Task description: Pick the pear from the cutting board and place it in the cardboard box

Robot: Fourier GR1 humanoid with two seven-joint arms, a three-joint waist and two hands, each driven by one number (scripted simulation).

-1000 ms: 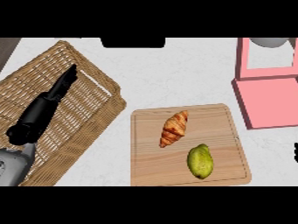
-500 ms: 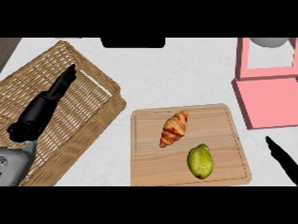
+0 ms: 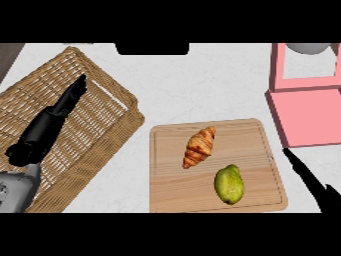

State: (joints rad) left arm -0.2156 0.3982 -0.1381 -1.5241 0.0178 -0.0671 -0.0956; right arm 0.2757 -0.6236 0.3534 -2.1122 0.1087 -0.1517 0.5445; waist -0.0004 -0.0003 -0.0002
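Here the green, oval pear [image 3: 230, 184] is lying on the light wooden cutting board [image 3: 169, 190], in the board's lower right part, with nothing touching it. Just up and to the left of it, on the same board, a golden-brown croissant [image 3: 199, 147] is lying at a slant, apart from the pear. The board itself is resting on the pale, marbled counter top [image 3: 195, 85]. At the board's right edge the robot's right hand [image 3: 313, 184] is coming in from the lower right corner, its black fingers stretched out straight and pointing up and to the left, released and holding nothing; the fingertip is showing just off the board's right rim and is not touching the pear. Above that hand, the pink cardboard box [image 3: 315, 116] is sitting open near the counter's right side, its lid standing up behind it, well apart from the pear. On the far left, the robot's left hand [image 3: 49, 124] is hanging over a large woven wicker basket [image 3: 106, 131], its fingers straight and relaxed, pointing up and to the right, grasping nothing, with its grey forearm [image 3: 3, 192] showing at the lower left corner. The basket is lying just beside the board's left edge.
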